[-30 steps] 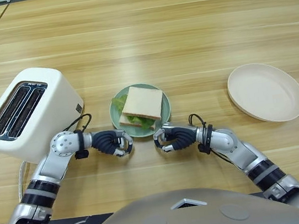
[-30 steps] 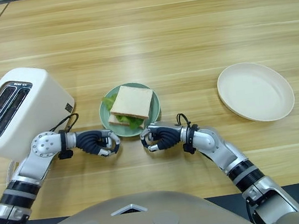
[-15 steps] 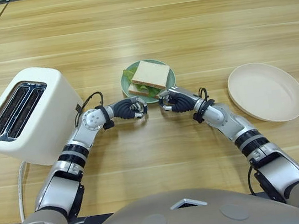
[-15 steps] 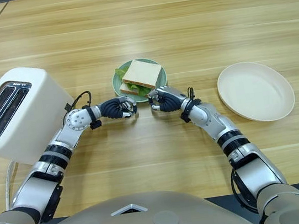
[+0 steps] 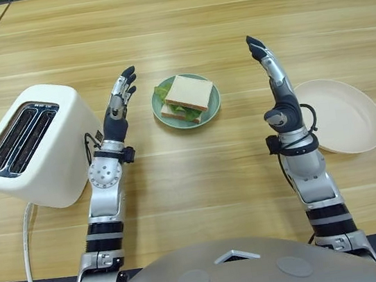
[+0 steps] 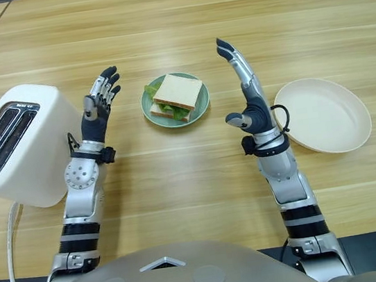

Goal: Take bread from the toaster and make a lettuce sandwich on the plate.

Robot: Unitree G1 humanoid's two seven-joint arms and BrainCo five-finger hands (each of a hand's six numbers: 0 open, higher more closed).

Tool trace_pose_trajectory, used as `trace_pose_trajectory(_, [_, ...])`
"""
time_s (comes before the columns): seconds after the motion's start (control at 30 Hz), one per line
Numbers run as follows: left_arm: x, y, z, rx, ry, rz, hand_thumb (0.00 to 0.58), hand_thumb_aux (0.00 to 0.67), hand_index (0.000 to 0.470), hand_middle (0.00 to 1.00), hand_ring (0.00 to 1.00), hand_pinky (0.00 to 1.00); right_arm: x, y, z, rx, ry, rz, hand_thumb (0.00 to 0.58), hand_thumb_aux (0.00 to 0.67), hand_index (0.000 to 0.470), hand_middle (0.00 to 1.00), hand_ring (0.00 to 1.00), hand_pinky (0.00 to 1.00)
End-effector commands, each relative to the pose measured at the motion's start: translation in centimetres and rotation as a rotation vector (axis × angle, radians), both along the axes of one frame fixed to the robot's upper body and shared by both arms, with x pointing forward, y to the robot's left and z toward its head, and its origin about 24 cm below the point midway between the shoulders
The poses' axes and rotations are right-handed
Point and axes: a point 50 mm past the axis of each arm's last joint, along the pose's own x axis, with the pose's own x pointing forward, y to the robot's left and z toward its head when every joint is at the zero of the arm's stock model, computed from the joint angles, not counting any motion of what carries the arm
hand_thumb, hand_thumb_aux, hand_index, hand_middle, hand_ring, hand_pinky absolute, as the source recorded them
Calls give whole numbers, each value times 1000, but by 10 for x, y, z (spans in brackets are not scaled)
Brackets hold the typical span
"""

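left hand [image 5: 118, 105]: lifted off, open, holding nothing
right hand [image 5: 270, 77]: same, raised and open
sandwich [image 5: 186, 97]: pushed forward on plate [image 5: 214, 102], looks done

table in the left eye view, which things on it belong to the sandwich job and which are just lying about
Belong to the job:
toaster
green plate
sandwich of bread and lettuce, on the green plate

Just lying about:
beige plate, nothing on it, to the right of the right hand
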Motion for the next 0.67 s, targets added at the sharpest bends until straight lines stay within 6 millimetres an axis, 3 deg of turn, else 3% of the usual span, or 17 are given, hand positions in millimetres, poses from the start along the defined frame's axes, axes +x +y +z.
trace_pose_trajectory(0.03, [-15, -4, -13, 208, -79, -34, 0, 0, 0, 0, 0, 0, -10, -9, -20, -4, 104, -28, 0, 0, 0, 0, 0, 0])
trace_pose_trajectory(0.1, [-24, -4, -1, 227, -165, -39, 0, 0, 0, 0, 0, 0, -14, -11, -27, -24, 141, -27, 0, 0, 0, 0, 0, 0])
trace_pose_trajectory(0.23, [-39, 2, 5, 273, -204, -28, 0, 0, 0, 0, 0, 0, -20, -20, -21, 45, 181, -57, 0, 0, 0, 0, 0, 0])
trace_pose_trajectory(0.67, [-44, 13, 17, 177, -149, -20, 0, 0, 0, 0, 0, 0, -28, -29, -9, 38, 193, -93, 0, 0, 0, 0, 0, 0])
